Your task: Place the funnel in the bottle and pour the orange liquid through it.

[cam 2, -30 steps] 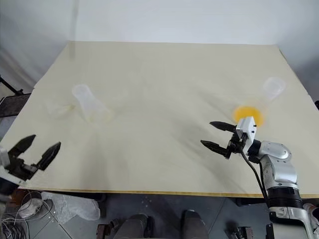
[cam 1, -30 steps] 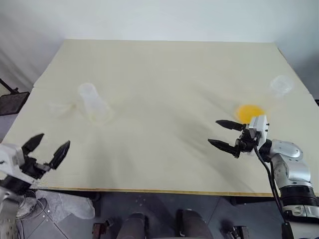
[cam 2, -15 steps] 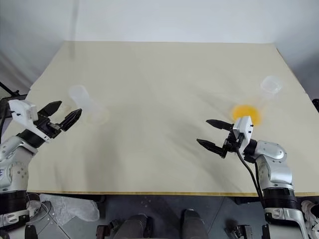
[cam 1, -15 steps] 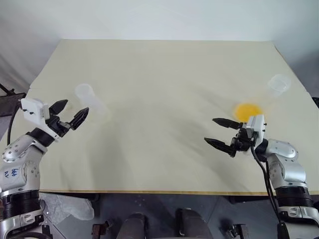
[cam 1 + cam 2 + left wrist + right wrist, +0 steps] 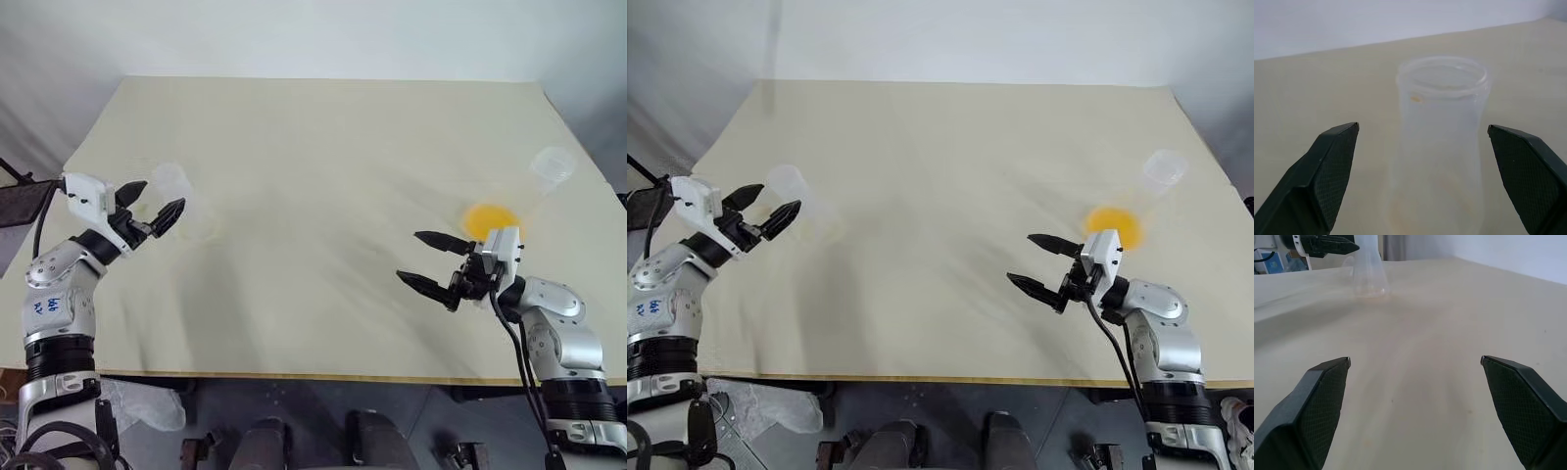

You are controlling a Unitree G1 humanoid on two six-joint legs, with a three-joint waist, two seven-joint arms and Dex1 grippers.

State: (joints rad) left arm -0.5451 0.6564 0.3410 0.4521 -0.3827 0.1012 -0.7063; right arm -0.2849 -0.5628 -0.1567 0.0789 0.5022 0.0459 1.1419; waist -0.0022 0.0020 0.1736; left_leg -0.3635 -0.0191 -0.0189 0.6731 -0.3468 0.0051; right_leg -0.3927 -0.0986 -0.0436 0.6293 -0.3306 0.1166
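Head views: clear conical flask (image 5: 186, 201) upright on the cream table (image 5: 323, 147) at its left side, neck up, long axis vertical. Left gripper (image 5: 155, 204) level with that neck, fingers spread wide, nothing held, tips just short of the glass. Second clear flask (image 5: 547, 171) near the right edge, orange liquid (image 5: 490, 219) pooled in its base. Right gripper (image 5: 431, 262) just in front of it, wide open, empty, aimed left.

Left wrist view: flask neck (image 5: 1442, 93) centred between the parted fingers (image 5: 1327, 171), untouched, mouth open upward.

Right wrist view: empty, spread fingers (image 5: 1317, 401) over bare tabletop; far flask (image 5: 1369, 271) standing upright beside the left gripper (image 5: 1327, 244).
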